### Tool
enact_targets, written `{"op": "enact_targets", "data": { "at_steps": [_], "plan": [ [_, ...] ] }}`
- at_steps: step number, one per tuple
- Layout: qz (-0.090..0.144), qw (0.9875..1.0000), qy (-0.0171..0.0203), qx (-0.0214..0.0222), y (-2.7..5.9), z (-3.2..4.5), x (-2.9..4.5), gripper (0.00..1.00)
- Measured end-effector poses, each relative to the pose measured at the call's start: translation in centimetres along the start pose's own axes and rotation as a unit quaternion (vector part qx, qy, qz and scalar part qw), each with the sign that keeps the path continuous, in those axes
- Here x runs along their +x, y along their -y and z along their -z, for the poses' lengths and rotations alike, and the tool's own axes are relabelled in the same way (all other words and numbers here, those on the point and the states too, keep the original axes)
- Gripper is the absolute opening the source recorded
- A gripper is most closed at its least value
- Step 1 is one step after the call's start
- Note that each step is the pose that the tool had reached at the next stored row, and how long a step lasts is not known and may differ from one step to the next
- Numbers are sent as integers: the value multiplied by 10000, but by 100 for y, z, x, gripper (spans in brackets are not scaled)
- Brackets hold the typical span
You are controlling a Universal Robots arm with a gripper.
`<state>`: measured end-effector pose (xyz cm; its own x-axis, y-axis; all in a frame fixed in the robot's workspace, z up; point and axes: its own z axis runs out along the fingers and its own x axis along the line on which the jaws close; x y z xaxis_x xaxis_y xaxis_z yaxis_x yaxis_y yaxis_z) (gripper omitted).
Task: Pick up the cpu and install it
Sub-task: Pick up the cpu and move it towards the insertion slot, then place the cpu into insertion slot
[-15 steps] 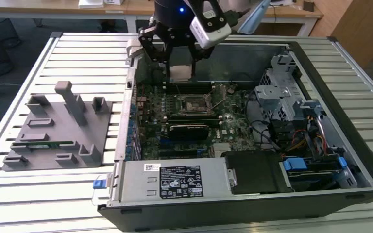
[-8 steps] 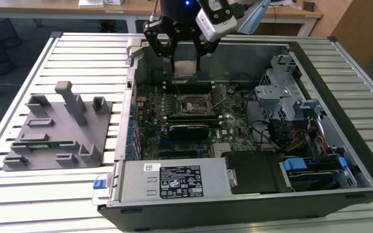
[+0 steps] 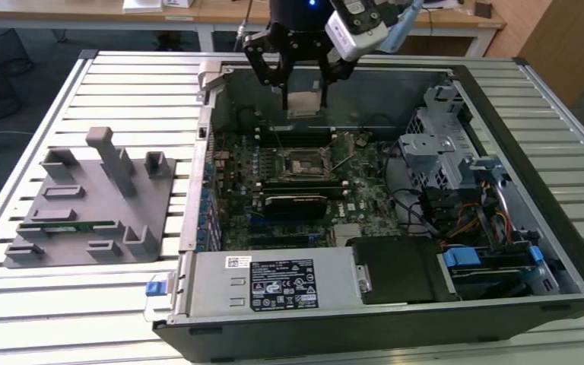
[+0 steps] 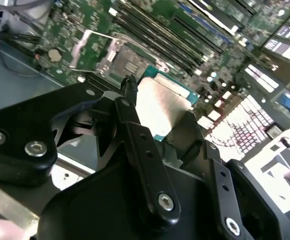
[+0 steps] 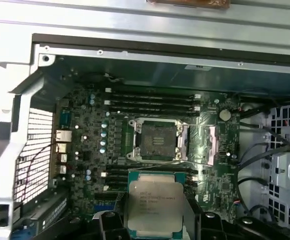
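- My gripper (image 3: 306, 99) is closed on the cpu (image 5: 154, 202), with one finger on each of two opposite edges.
- The cpu hangs above the motherboard (image 3: 363, 190), within the case (image 3: 493, 114) walls and apart from the open socket (image 5: 157, 140).

The black gripper (image 3: 303, 95) pinches a silvery cpu (image 5: 154, 205) edged in green. Beneath it the motherboard (image 5: 219, 175) is dark green; off beside it, a plain grey fixture (image 3: 81, 201) on the white-slatted table (image 3: 69, 304).

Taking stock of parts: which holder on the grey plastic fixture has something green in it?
The long, low holder near the grey fixture's camera-side edge: a thin green memory stick lies in it; the other holders look plain grey.
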<state>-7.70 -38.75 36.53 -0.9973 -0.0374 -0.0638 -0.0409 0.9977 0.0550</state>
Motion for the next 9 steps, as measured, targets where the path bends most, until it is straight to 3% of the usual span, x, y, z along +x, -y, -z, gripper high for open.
{"op": "enact_targets", "data": {
  "at_steps": [9],
  "plan": [
    [0,10000,0,-13,-5,-54,-363,53]
  ]
}}
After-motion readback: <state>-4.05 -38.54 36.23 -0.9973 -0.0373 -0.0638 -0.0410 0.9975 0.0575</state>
